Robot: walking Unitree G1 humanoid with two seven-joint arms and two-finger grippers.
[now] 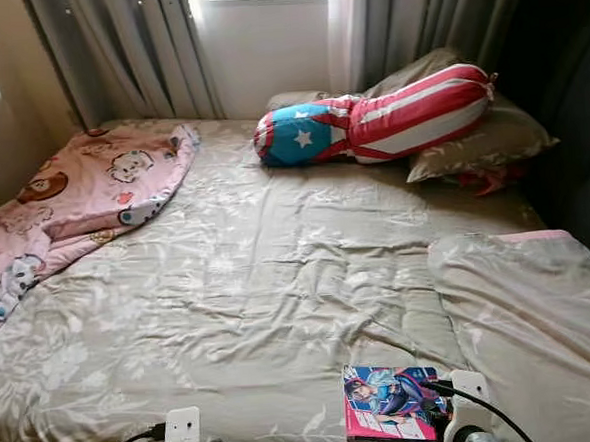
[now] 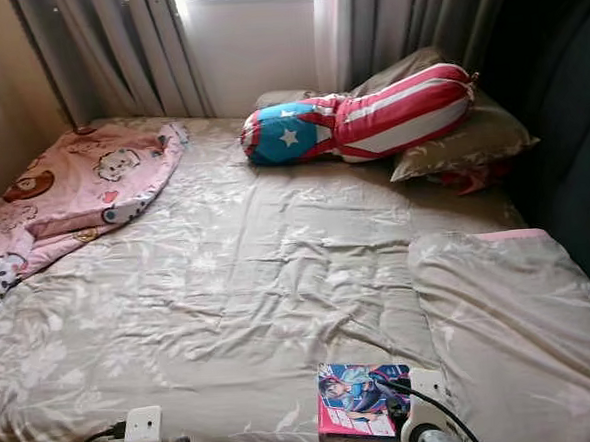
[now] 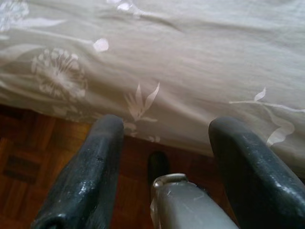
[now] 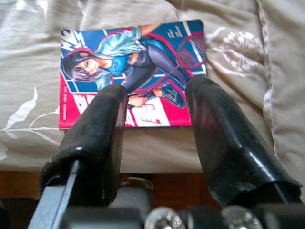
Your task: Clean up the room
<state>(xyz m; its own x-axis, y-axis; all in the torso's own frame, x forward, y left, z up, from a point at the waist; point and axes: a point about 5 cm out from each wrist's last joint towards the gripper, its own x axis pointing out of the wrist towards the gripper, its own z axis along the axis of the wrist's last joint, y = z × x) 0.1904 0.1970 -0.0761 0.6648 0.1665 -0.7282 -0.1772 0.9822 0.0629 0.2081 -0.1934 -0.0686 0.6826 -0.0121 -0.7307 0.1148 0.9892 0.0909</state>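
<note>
Fingers of right gripper (image 4: 155, 138) spread wide, empty, poised at bed (image 1: 259, 283) edge. Comic book (image 4: 133, 71): flat on bedspread, 12 o'clock of fingers. Likely light, thin, glossy, bendable; best pinched at near edge. Left gripper (image 3: 167, 152) open, empty.

- Our head views look forward and down over the bed (image 1: 278, 272), sharing that scene.
- Our wrist views sit close at its near edge.

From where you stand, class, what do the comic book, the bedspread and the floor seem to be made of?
Comic book: glossy printed paper; its cover catches the light. Bedspread: thin woven fabric, wrinkled, matte, with a pale floral print. Floor: probably wood parquet, reddish blocks.
</note>
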